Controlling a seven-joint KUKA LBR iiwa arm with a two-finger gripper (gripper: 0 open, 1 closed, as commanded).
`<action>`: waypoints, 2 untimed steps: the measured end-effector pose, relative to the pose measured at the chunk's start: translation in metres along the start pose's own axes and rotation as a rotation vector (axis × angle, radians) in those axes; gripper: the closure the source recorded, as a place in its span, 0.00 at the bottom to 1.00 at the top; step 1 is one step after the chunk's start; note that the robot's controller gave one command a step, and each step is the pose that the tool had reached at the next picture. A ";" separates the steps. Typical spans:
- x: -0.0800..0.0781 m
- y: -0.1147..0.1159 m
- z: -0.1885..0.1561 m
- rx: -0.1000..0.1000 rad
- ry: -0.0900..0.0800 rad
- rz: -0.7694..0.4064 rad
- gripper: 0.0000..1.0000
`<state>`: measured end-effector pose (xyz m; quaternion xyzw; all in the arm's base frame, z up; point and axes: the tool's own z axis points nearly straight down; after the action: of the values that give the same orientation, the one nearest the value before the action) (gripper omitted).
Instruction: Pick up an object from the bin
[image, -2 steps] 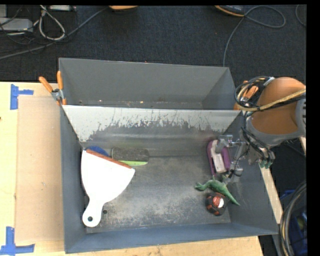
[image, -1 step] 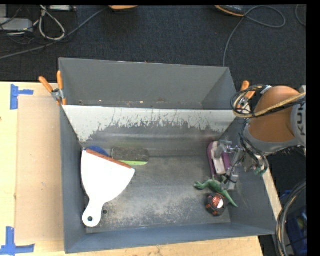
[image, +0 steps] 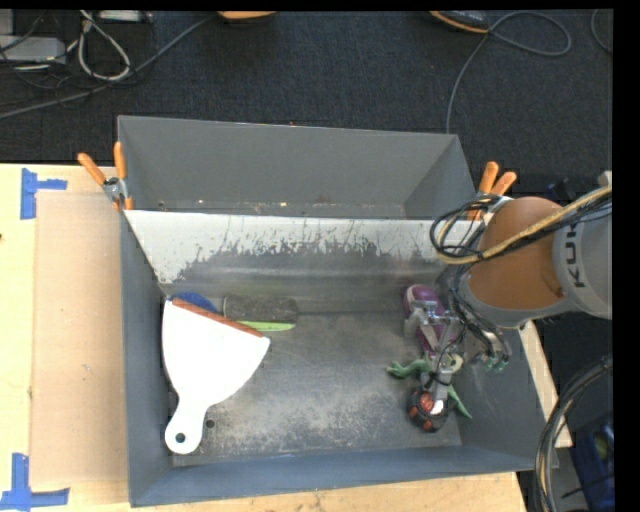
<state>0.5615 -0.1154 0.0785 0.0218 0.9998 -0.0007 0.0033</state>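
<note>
Fingers (image: 441, 362) above green figure (image: 403, 370), bin (image: 300, 455) right front; spread: cannot tell; arm (image: 592, 262) lettering "KU".

Letters "KU" – on the grey arm (image: 592, 272).

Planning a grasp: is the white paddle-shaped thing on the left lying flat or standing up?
Lying flat: the white paddle rests broad face up on the bin floor.

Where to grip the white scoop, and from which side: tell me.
Grip the white scoop by its narrow handle, from straight above: the blade lies flat and looks too broad, while the handle juts free toward the near-left corner.
</note>
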 end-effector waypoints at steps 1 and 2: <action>-0.012 -0.002 -0.014 -0.002 0.000 0.015 0.00; -0.007 -0.006 -0.008 0.000 -0.001 -0.014 0.00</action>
<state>0.5681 -0.1218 0.0868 0.0149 0.9999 -0.0008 0.0036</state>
